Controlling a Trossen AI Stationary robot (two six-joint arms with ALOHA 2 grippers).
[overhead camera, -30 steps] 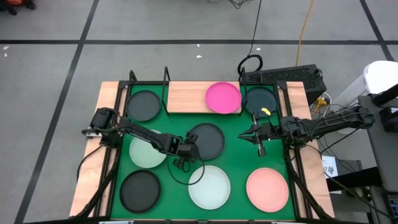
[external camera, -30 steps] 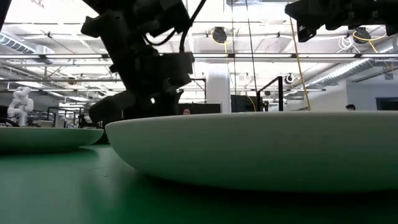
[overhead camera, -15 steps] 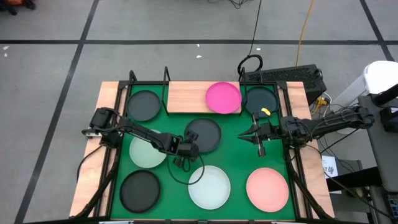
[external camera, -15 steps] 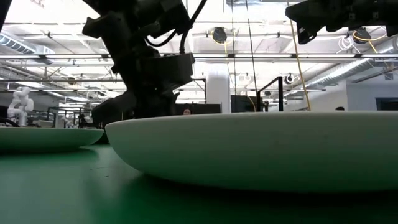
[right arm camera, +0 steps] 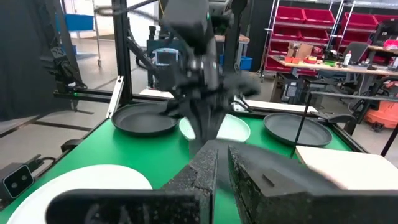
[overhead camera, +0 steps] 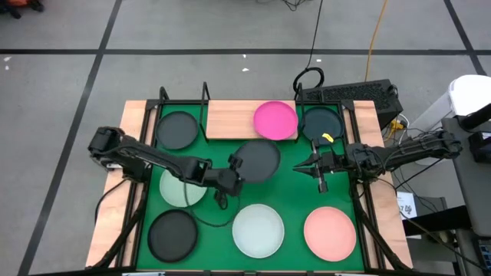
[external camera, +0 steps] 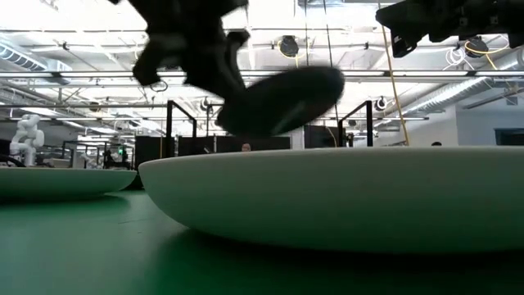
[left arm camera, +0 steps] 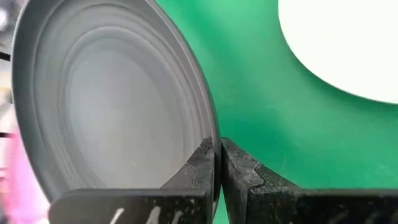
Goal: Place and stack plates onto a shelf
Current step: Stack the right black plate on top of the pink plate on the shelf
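One dark plate [overhead camera: 257, 161] is up off the green mat [overhead camera: 291, 192], carried by the left gripper [overhead camera: 232, 175], whose two fingers are pinched together over its near-left rim; the low view shows it hanging tilted in the air above the white plate [overhead camera: 258, 229]. It sits mid-table, just near of the wooden shelf [overhead camera: 230, 120], where a magenta plate [overhead camera: 275, 119] already lies at the right end. The right gripper [overhead camera: 315, 167] waits over the mat's right side, its fingers drawn nearly together on nothing. Judging by its look, the plate is stiff, light and smooth, so an edge pinch can let it swing or slip; a firm hold at the rim suits it best.
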